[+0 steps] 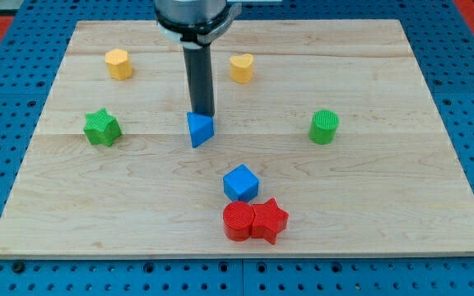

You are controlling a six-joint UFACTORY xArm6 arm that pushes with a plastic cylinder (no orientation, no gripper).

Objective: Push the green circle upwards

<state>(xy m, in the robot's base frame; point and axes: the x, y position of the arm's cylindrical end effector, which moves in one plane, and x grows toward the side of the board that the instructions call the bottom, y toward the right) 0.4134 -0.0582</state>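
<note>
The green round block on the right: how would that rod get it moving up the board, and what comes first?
Probably first a slide toward the view's right and bottom. My tip sits at the blue triangle, well to the view's left of the green circle. To push that block upwards, the tip likely needs to get just below it, and the wooden board between them looks free.

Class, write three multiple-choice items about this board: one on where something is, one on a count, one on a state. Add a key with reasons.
1. Where is the green circle?
A. the view's right
B. the view's left
C. the view's bottom

2. How many red blocks are there?
A. one
B. two
C. four

3. My tip is:
A. touching the green circle
B. right above the blue triangle
C. beside the green star

Key:
1 A, it stands right of the triangle.
2 B, the red circle and red star touch.
3 B, the rod ends at the triangle's top edge.
</note>
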